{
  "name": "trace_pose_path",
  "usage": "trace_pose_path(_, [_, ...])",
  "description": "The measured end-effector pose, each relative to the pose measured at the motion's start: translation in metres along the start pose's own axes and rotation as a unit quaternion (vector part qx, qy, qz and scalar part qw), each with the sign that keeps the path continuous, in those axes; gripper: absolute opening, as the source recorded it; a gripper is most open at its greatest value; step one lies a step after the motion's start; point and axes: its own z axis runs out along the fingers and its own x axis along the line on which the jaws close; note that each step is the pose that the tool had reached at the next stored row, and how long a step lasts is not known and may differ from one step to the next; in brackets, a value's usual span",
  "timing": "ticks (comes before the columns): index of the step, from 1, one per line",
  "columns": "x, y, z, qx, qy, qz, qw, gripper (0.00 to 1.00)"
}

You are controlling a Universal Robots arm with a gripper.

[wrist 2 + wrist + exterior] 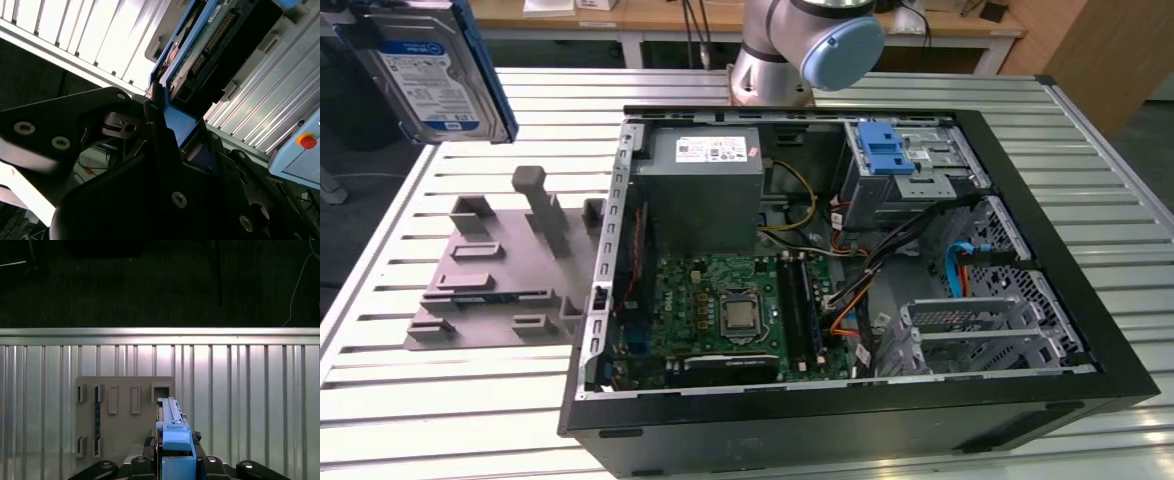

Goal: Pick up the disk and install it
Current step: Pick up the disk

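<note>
The disk [434, 75], a silver drive with a white-and-blue label in a blue carrier, hangs in the air at the exterior view's upper left, well above the table. In the first wrist view I see the disk [172, 432] edge-on, standing up out of my gripper [175, 462], with the grey fixture below it. In the second wrist view my gripper [167, 125] is shut on the blue carrier at the end of the disk [200, 50].
An open computer case [1001, 160] lies on the slatted metal table [400, 400], with a grey power supply [707, 180], a motherboard [727, 315] and a drive bay with a blue clip [894, 150]. A grey slotted fixture [500, 265] sits to the exterior view's left of the case.
</note>
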Motion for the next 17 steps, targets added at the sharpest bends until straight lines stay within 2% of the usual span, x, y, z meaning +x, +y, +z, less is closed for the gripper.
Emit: trace_pose_path(17, [-0.0007, 0.0003, -0.0147, 0.0, 0.0, 0.0, 1.0, 0.36])
